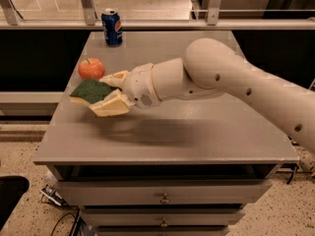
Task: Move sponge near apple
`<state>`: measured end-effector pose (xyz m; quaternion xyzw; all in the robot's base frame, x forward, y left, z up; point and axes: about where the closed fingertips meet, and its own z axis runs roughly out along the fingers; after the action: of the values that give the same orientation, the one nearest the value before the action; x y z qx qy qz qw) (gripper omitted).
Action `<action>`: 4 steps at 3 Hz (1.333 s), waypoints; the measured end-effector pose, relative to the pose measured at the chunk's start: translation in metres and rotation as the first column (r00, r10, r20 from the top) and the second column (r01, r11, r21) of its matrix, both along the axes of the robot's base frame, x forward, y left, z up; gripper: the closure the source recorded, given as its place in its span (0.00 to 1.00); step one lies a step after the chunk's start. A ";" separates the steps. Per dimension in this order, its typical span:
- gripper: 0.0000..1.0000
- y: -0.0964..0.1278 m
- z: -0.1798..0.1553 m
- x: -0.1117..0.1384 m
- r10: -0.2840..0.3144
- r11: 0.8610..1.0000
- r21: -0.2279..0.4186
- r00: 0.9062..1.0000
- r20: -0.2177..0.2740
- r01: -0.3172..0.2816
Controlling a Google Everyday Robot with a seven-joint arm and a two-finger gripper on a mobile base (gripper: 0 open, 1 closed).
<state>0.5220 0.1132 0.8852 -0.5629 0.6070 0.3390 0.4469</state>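
I have the gripper (107, 93) over the left part of the grey table (206, 132), with the white arm (231, 77) reaching in from about 3 o'clock. The fingers are clamped on the sponge (90, 90): one pale finger lies along its far edge and the other along its near edge, with the dark green top facing up and a strip of yellow foam showing at the left rim. The sponge sits slightly tilted. I cannot tell whether its lower left corner touches the tabletop or hangs just above it.

The apple (91, 68) stands on the table at roughly 12 o'clock from the sponge, just beside it — from this view the sponge's far edge nearly meets the apple's base, though I cannot tell if they touch. The blue Pepsi can (112, 27) stands upright at the table's far edge, at about 1 o'clock from the apple and well apart from it. Below the tabletop, drawers (162, 193) face me — each with a small knob.
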 end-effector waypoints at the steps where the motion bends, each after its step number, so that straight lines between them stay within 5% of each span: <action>1: 1.00 0.015 -0.011 0.001 0.080 0.997 -0.003 0.996 0.032 -0.080; 4: 0.36 0.020 -0.010 -0.003 0.088 0.996 -0.005 0.996 0.033 -0.088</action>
<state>0.5191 0.1334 0.8749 -0.5954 0.5746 0.3483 0.4405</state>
